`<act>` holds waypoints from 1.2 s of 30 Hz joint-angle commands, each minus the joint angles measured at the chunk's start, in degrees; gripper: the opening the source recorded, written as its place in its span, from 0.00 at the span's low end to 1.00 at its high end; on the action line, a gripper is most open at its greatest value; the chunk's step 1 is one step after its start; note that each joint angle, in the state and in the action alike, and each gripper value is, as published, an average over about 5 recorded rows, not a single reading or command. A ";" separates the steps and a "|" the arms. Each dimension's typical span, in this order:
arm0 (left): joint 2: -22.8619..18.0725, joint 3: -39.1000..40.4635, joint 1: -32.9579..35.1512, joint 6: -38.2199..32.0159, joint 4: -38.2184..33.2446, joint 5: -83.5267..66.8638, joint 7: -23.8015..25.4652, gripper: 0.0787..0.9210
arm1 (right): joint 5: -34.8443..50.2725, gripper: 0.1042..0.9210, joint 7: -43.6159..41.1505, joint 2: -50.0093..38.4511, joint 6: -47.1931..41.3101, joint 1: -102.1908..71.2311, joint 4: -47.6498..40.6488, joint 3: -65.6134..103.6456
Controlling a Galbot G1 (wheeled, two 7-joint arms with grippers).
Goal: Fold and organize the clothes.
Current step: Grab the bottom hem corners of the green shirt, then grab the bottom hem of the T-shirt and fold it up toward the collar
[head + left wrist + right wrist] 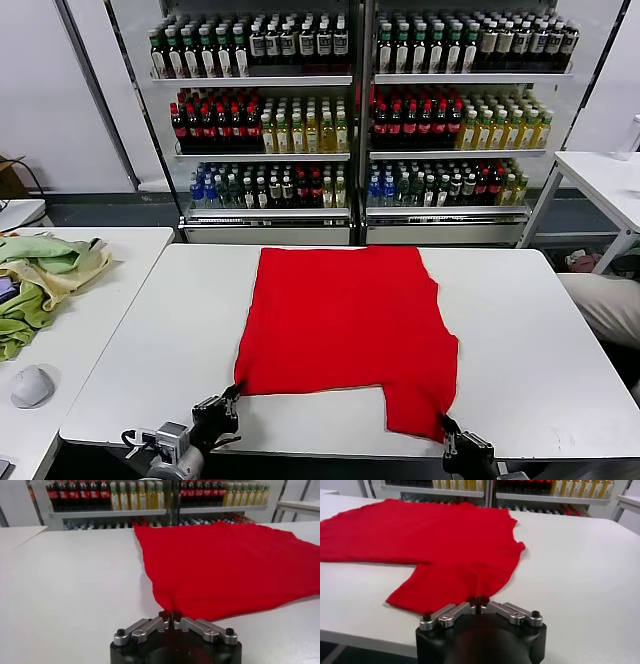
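You have the red T-shirt (345, 325) spread flat on the white desk (530, 340), plain side up, its far edge near the desk's back edge and its near edge close to the front. No print, label or writing shows on the fabric from any view.

Your left gripper (232, 396) sits at the shirt's near left corner; in the left wrist view its fingers (163, 615) are pressed together with the red corner pinched between them, the cloth (230, 565) rising slightly into the grip. Your right gripper (445, 428) is at the near right corner, on the flap that reaches closest to the front edge; the right wrist view shows its fingers (476, 602) clenched on that hem too, with the shirt (435, 540) lying beyond.

On the side desk (90, 330) to your left lies a heap of pale green and beige cloths (40, 280) and a white mouse (32, 385). Behind stand shelves of bottled drinks (360, 110); their labels are too small to read.
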 commanded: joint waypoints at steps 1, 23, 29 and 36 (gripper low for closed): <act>2.55 -0.21 4.97 -2.19 -6.29 -1.10 -2.20 0.02 | 0.48 0.02 -1.07 -0.96 1.34 -3.21 3.93 2.49; 8.36 -8.49 24.01 -3.97 -21.93 -3.95 -12.98 0.02 | -1.14 0.02 -1.16 -0.53 2.89 -13.85 14.83 7.76; 7.86 -7.51 12.33 -4.30 -16.59 -5.00 -11.12 0.02 | 1.16 0.02 0.54 -1.47 0.35 -3.07 12.44 5.41; 6.79 -3.55 -3.47 -3.78 -7.14 -10.29 -5.43 0.02 | 3.05 0.02 2.60 -2.14 -3.42 11.49 6.62 1.20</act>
